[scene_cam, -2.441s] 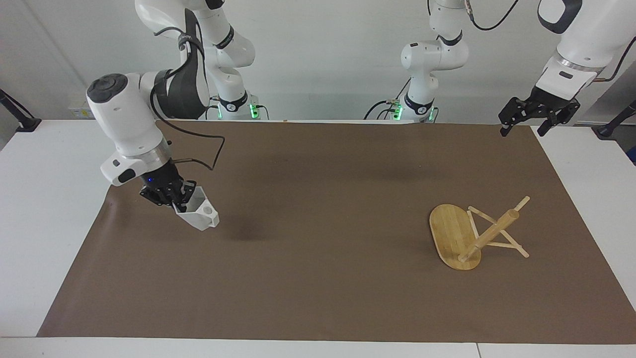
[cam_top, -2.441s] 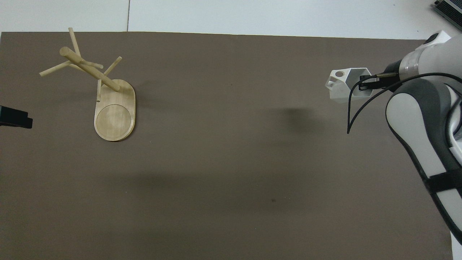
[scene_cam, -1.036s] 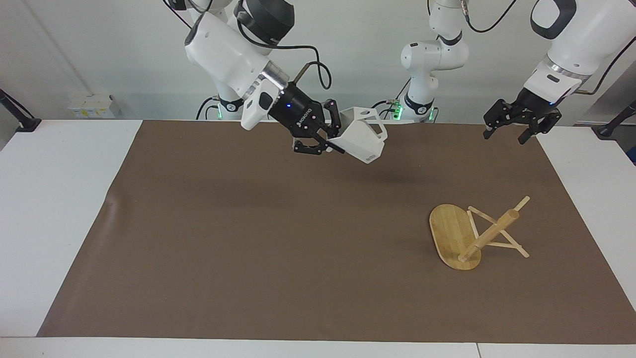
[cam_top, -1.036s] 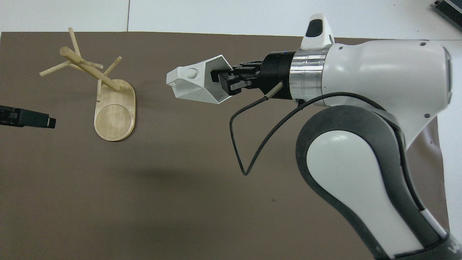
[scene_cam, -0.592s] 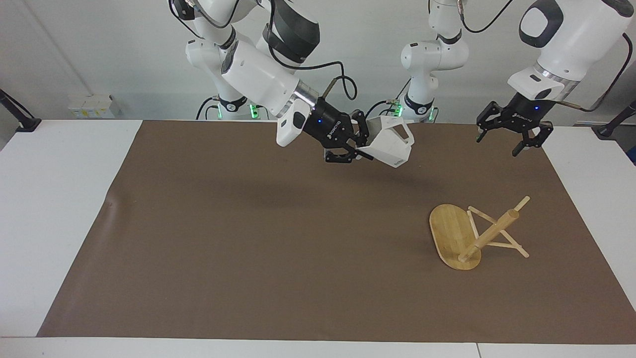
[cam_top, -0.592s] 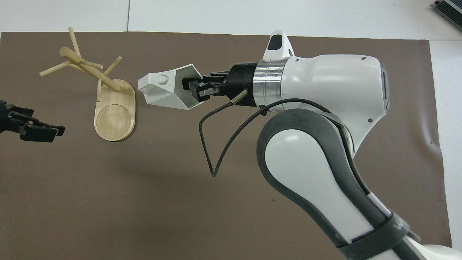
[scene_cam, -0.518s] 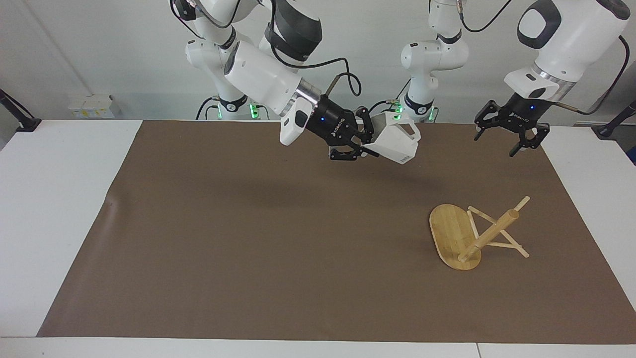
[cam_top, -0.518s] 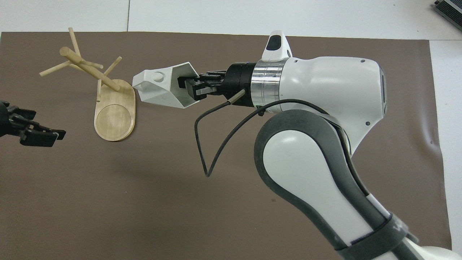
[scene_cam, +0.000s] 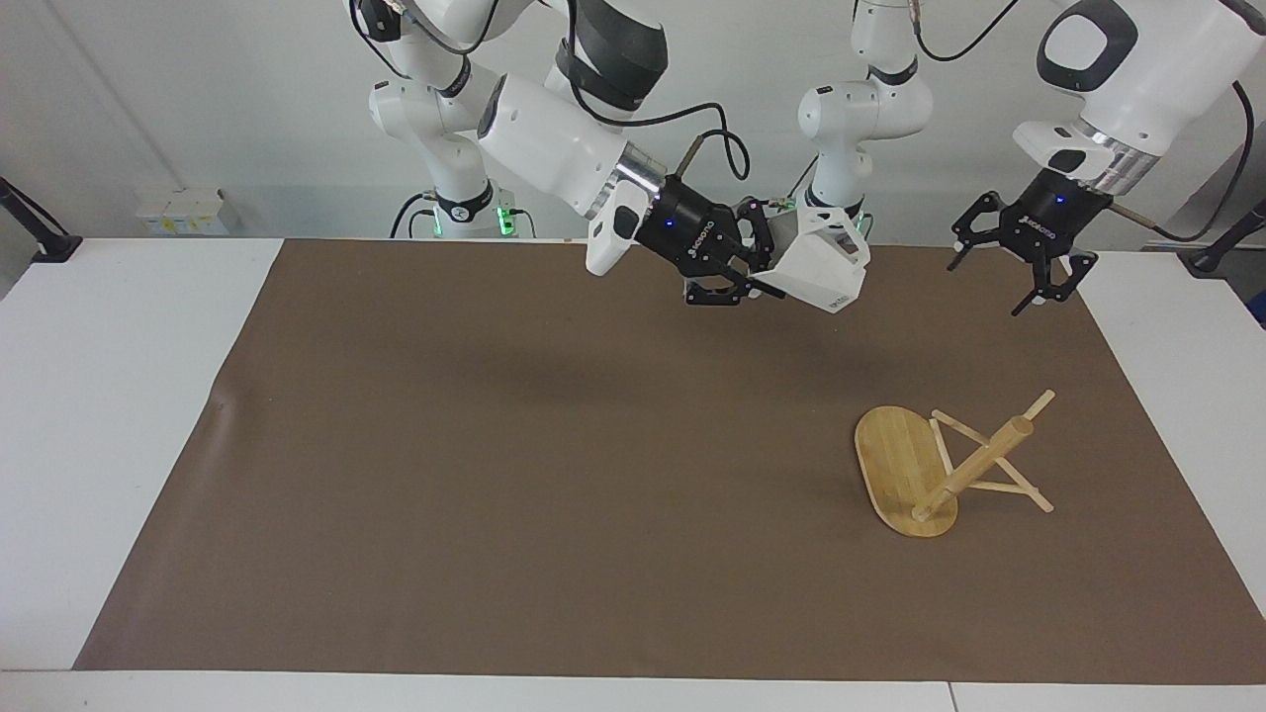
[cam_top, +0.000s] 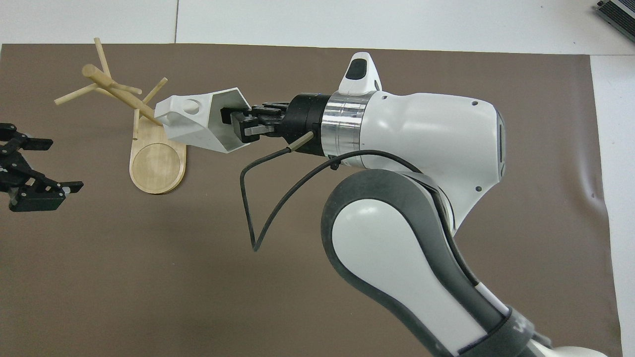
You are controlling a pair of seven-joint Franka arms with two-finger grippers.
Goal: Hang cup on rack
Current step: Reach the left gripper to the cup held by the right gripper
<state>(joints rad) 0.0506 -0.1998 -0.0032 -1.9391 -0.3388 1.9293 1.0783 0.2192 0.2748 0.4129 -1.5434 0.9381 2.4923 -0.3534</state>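
Note:
My right gripper (scene_cam: 767, 265) is shut on the rim of the white faceted cup (scene_cam: 823, 269) and holds it on its side, high over the brown mat. The cup's handle with its round hole (cam_top: 189, 105) points toward the rack. The bamboo rack (scene_cam: 974, 465) stands on its oval base (scene_cam: 895, 460) toward the left arm's end of the table. In the overhead view the cup (cam_top: 193, 124) overlaps the base (cam_top: 156, 168) and the foot of the post (cam_top: 116, 91). The facing view shows the cup well above the rack and apart from it. My left gripper (scene_cam: 1009, 277) hangs open and empty over the mat's edge; it also shows in the overhead view (cam_top: 62, 166).
The brown mat (scene_cam: 554, 475) covers most of the white table (scene_cam: 109, 396). The rack's thin pegs (scene_cam: 1039, 403) stick out from the post in several directions. The right arm's black cable (cam_top: 253, 218) loops below its wrist.
My right arm has raised the held cup higher from its own end and carried it across toward the rack. My left gripper has moved in over the mat's edge and turned downward.

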